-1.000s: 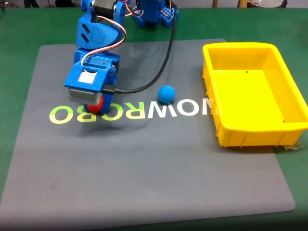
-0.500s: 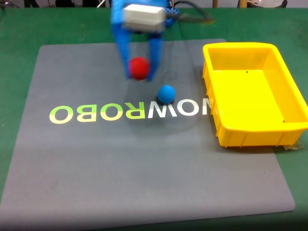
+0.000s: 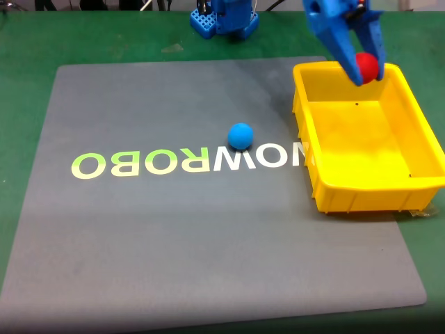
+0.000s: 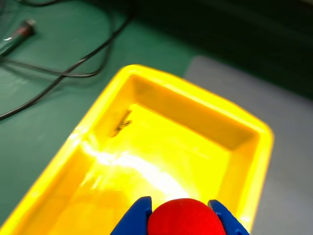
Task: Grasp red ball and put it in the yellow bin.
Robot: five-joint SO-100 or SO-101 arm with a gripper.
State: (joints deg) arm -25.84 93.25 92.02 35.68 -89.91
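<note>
Here, in the fixed view, the blue tool (image 3: pixel 366 69) hangs at the upper right of the frame, its two fingers clamped on the red ball (image 3: pixel 368 65) above the far end of the yellow bin (image 3: pixel 361 198). A blue ball (image 3: pixel 240 136) lies near the centre of the grey mat (image 3: pixel 174 236), well apart from the bin.

In the wrist view, the tool (image 4: pixel 181 215) holds the red ball (image 4: pixel 185 220) at the bottom centre, over the yellow bin (image 4: pixel 146 78). Black cables (image 4: pixel 63 63) cross the upper left.

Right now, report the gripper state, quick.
Gripper: closed on the red ball, held above the yellow bin.
</note>
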